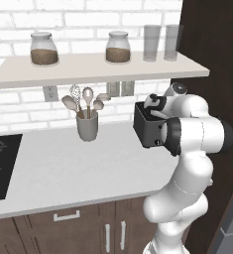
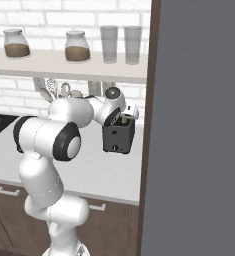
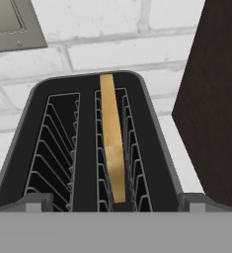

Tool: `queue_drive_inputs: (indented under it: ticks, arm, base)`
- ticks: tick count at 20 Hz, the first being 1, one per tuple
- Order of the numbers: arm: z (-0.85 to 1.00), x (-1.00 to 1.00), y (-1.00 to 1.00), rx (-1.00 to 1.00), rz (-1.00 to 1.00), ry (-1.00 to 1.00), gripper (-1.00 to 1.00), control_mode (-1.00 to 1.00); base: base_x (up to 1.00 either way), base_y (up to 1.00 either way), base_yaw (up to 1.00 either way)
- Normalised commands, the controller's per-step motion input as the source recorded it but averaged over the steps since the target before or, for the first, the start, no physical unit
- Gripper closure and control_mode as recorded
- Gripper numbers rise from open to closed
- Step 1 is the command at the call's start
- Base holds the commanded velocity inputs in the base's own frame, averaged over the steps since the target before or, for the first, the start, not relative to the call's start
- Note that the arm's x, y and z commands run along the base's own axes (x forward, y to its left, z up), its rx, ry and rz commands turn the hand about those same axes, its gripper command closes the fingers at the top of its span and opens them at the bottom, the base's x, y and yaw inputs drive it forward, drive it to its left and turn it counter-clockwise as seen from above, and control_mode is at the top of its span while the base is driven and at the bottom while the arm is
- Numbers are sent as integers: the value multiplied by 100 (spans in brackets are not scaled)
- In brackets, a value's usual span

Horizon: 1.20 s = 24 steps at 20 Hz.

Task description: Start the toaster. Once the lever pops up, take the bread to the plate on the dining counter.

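Bread standing on edge in the right-hand slot of the toaster, filling the centre of the hand view, top edge poking up between the wire guides; left slot showing bare wires. Same toaster sitting at centre right of the left base view, on the pale countertop right by the dark wall panel, partly masked by the white arm. In the right base view, toaster sitting at mid-frame, small light knob low on its front, a sliver of tan bread peeking from the top.

Gripper hanging directly over the toaster, fingers spread wide at the bottom corners of the hand view, gripping nothing, straddling the toaster's near end. Gripper hovering at the toaster's top in the left base view.

Further out: grey utensil cup with spoons and a whisk standing left of the toaster, well apart. Black cooktop lying at the left edge. Shelf running above, carrying two jars and two glasses. Wall outlet sitting at upper left of the hand view on white brick.
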Motion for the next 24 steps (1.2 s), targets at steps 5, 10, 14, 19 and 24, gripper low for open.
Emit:
queue_drive_inputs:
  ticks: [5,10,14,19,24]
  arm:
    - [0,0,0,0,0,0,-100,-100]
    - [0,0,0,0,0,0,-100,-100]
    - [-1,16,0,0,0,0,-100,-100]
    - [-1,21,0,0,0,0,-100,-100]
    - [-4,14,0,0,0,0,-100,-100]
  base:
    - [0,0,0]
    - [0,0,0]
    - [0,0,0]
    - [0,0,0]
    - [0,0,0]
